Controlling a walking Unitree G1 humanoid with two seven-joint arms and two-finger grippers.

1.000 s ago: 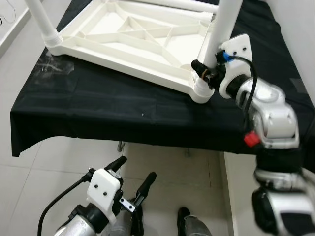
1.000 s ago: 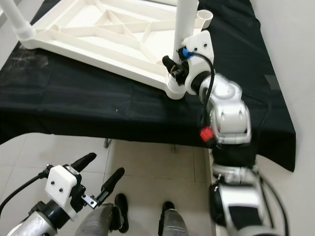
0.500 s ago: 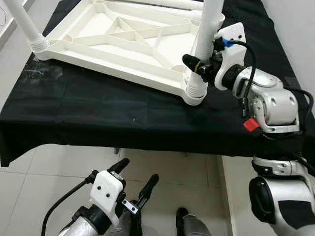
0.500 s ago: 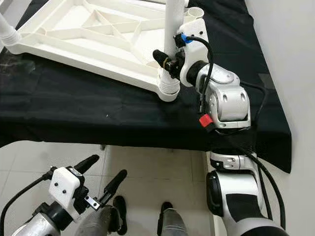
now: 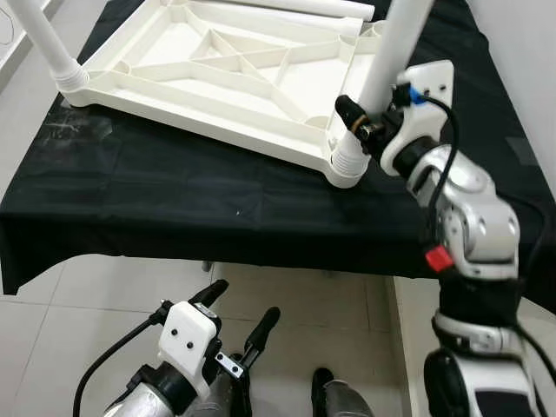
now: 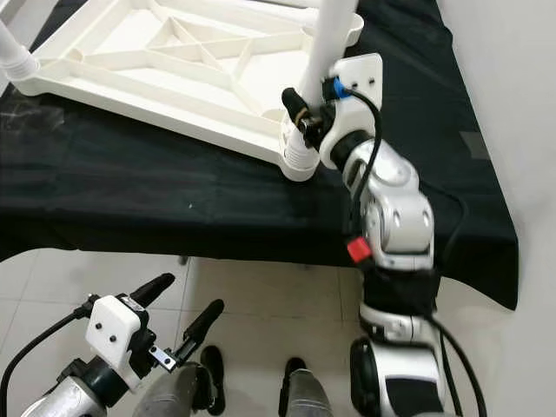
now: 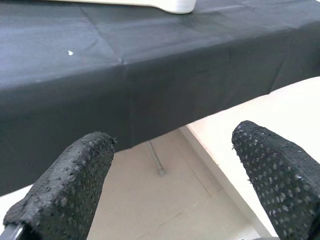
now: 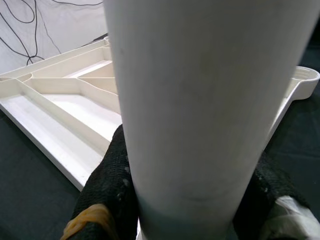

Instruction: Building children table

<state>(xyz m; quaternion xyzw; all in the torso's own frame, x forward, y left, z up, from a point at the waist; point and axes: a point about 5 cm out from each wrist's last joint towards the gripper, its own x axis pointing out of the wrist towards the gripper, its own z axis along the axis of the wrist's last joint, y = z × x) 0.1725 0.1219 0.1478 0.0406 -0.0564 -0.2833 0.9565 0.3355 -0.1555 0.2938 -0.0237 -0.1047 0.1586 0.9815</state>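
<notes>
A white plastic tabletop (image 5: pixel 217 78) lies upside down on the black-clothed table (image 5: pixel 174 200). A white table leg (image 5: pixel 395 43) stands in the near right corner socket (image 5: pixel 347 161), leaning slightly to the right. My right gripper (image 5: pixel 365 122) is shut on this leg just above the socket; in the right wrist view the leg (image 8: pixel 200 100) sits between the black fingers (image 8: pixel 110 180). Another leg (image 5: pixel 48 43) stands in the left corner. My left gripper (image 5: pixel 234 321) hangs open and holds nothing, low in front of the table, its pads (image 7: pixel 65 185) wide apart.
A loose white leg (image 5: pixel 287 7) lies along the tabletop's far side. The black cloth hangs over the table's front edge (image 7: pixel 150 85). Tiled floor (image 5: pixel 87 295) lies below, with a person's feet (image 5: pixel 326 382) near the bottom. A wall (image 6: pixel 512 87) runs along the right.
The leg in my right gripper has tipped from near upright to leaning right, and the right wrist has shifted right with it. The left arm has stayed where it was.
</notes>
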